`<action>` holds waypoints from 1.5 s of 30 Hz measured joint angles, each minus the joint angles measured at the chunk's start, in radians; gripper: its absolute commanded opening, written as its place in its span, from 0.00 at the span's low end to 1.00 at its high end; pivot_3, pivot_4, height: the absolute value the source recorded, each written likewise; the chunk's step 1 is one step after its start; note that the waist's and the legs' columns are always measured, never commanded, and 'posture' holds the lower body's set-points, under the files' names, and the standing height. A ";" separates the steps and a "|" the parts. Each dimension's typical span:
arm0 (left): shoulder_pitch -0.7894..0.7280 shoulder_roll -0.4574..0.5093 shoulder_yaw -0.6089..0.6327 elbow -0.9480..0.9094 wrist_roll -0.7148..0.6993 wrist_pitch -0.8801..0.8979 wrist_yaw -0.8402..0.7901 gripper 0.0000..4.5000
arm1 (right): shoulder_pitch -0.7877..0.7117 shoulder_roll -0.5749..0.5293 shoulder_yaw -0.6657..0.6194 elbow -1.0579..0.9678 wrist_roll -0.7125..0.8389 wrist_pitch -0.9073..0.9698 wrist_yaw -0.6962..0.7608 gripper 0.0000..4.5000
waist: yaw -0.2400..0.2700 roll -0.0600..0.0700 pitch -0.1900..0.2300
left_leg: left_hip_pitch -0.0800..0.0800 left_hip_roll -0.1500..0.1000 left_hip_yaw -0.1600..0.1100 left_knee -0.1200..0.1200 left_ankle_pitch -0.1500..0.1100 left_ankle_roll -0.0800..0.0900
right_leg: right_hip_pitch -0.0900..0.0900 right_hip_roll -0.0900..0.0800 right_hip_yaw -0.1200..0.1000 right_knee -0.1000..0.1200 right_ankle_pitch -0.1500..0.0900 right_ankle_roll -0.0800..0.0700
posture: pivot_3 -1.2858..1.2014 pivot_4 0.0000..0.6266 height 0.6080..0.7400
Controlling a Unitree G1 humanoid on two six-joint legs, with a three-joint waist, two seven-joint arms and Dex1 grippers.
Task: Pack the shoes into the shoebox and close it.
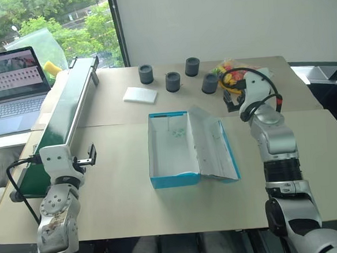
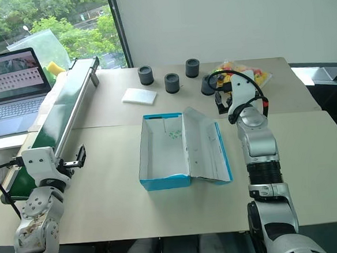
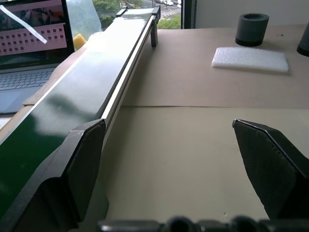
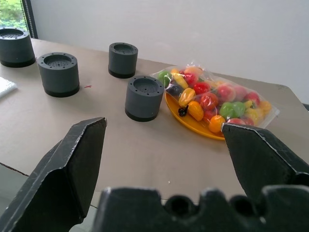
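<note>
Looking over the table, we find the shoebox lying open in the middle, its blue walls up and its white inside empty. The lid is folded out toward our right side and sits at a slant. We cannot find the shoes anywhere, so no packing has begun.

Our left claw stands wide and holds nothing; it hangs over the table beside the long green conveyor, well apart from the box. Our right claw is also wide and empty, and it looks past the box toward four dark grey cylinders and a bag of toy fruit on an orange plate. A white foam pad lies near the cylinders, and a laptop stands off to the left.

We judge the box to be light, thin cardboard: stiff along the edges but easy to push around or crush, so one claw should steady a wall while the other fills it. The lid is best taken at its free long edge and swung over the hinge. The shoes are probably soft and light; a hold at the heel or the collar seems safest.
</note>
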 measured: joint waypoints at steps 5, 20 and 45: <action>-0.010 -0.007 -0.015 0.001 -0.003 0.000 -0.003 1.00 | -0.045 0.077 0.027 -0.012 0.046 -0.004 0.068 0.99 | -0.016 0.000 0.000 | 0.000 0.001 0.000 0.000 0.000 0.000 | -0.003 0.002 0.003 0.001 0.001 -0.002 | 0.52 0.24 0.97; 0.218 0.202 0.327 -0.090 -0.241 0.123 -0.187 1.00 | -0.108 0.104 0.326 -0.477 0.543 0.330 0.600 0.99 | -0.023 -0.001 0.000 | -0.005 0.005 -0.004 -0.001 0.000 -0.001 | -0.012 0.003 0.004 0.002 0.003 -0.003 | 0.52 0.24 0.97; 0.333 0.232 0.392 0.006 -0.273 0.148 -0.285 1.00 | 0.152 0.176 0.563 -0.298 0.132 0.006 0.512 0.99 | -0.023 -0.006 -0.003 | -0.004 0.007 -0.003 -0.001 -0.001 -0.003 | -0.012 0.005 0.004 0.001 0.004 -0.005 | 0.52 0.24 0.97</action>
